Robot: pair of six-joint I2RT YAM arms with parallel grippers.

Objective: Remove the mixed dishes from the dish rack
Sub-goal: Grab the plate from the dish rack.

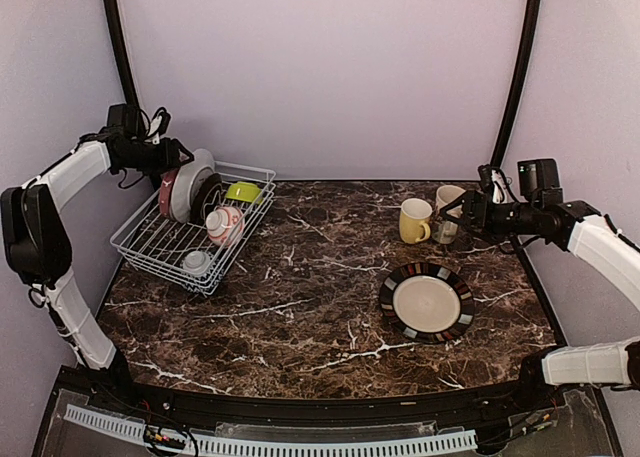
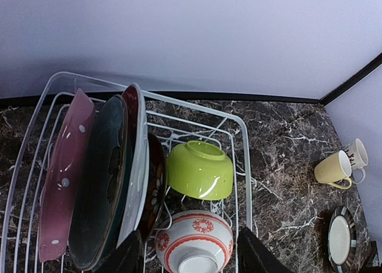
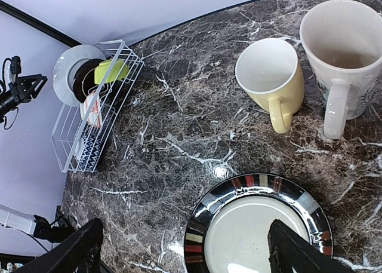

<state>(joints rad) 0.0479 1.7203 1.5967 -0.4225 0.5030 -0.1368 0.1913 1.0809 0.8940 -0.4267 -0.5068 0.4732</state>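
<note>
my left gripper (image 2: 191, 256) hangs released, fingers spread, over the dish rack (image 1: 150, 239) at ten o'clock on the table (image 1: 300, 297). inside, plates (image 2: 101, 183) stand on edge, a lime-green bowl (image 2: 200, 168) lies tipped beside them, and a red-and-white bowl (image 2: 194, 240) sits at its six o'clock. my right gripper (image 3: 185, 249) is spread wide, holding nothing, above the black-rimmed plate (image 3: 256, 225). the yellow mug (image 3: 271, 76) and cream mug (image 3: 346, 52) stand at two o'clock.
</note>
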